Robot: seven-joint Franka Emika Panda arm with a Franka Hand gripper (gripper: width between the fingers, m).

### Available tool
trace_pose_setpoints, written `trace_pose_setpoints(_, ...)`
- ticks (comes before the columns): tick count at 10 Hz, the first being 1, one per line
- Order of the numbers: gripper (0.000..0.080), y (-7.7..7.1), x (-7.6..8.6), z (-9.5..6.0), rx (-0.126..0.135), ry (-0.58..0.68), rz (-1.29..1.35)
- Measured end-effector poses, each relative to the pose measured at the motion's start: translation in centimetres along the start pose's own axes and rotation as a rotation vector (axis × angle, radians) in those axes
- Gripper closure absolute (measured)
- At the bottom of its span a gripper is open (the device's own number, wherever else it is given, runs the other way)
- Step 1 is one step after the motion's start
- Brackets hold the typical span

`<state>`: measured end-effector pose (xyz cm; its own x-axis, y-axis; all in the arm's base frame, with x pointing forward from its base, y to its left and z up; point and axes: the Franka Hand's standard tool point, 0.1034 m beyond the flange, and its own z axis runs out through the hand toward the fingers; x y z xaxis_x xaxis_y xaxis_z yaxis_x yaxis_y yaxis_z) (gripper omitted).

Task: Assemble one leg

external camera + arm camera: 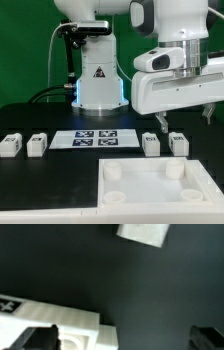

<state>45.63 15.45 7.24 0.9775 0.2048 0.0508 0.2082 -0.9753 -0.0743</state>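
Four legs (151, 143) across exterior view, wide-spread gripper (183, 117) in both

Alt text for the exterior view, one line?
The arm hangs with open, empty jaws above two legs at the exterior view's right. Two more legs lie at its left, the marker board between, the socketed panel in front.

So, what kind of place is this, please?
Probably a robotics lab bench: a robot arm stands on a black table, a marker board with printed tags lies flat on it, and four small white legs lie beside that board.
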Motion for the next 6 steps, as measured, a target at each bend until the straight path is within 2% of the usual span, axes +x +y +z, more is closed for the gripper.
trace_pose_setpoints(1,0.015,-0.7,-0.4,0.2,0.013,-0.015,0.208)
trace_pose_setpoints(2,0.015,-1.1,-0.9,0.5,0.012,-0.041,0.226)
trace_pose_setpoints(4,0.015,-0.8,-1.1,0.6,0.016,-0.06,0.241)
trace_pose_setpoints(5,0.015,-0.7,-2.0,0.6,0.013,-0.156,0.225)
trace_pose_setpoints(6,0.015,-0.5,-1.8,0.4,0.016,-0.261,0.221)
